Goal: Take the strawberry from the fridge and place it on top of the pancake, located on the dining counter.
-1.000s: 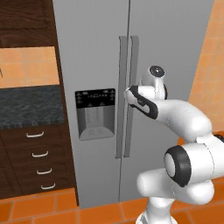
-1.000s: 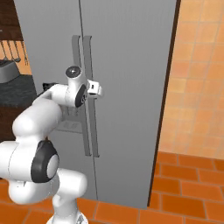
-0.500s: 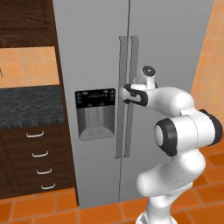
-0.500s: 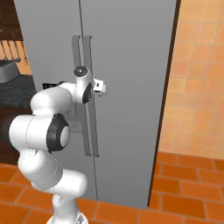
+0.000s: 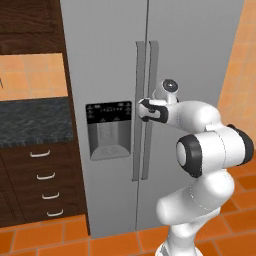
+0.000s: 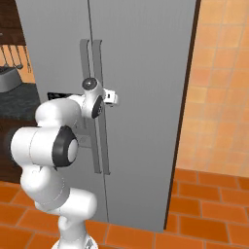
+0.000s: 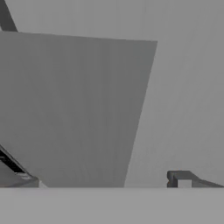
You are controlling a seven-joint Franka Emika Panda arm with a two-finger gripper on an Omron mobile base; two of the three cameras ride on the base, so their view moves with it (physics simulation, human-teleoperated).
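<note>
The fridge [image 5: 105, 60] is a tall light-grey two-door unit with both doors shut, so the strawberry is hidden. My gripper [image 5: 144, 110] is pressed up to the pair of long vertical handles at the door seam, about level with the top of the dispenser [image 5: 107, 127]. From the other side the gripper [image 6: 99, 104] sits right at the handles. In the hand view the gripper [image 7: 99, 176] is open, its fingertips [image 7: 180, 179] far apart, with a broad grey handle face close between them. The pancake and the dining counter are out of view.
Left of the fridge a dark stone counter [image 5: 30, 120] tops dark wood drawers [image 5: 42, 190]. An orange tiled wall [image 6: 219, 97] rises on the right, and orange floor tiles [image 6: 204, 209] lie below. Utensils [image 6: 14, 58] hang at the far left.
The arm has reached forward and its elbow has folded in, bringing the gripper from just right of the handles onto them. The fridge doors stay shut.
</note>
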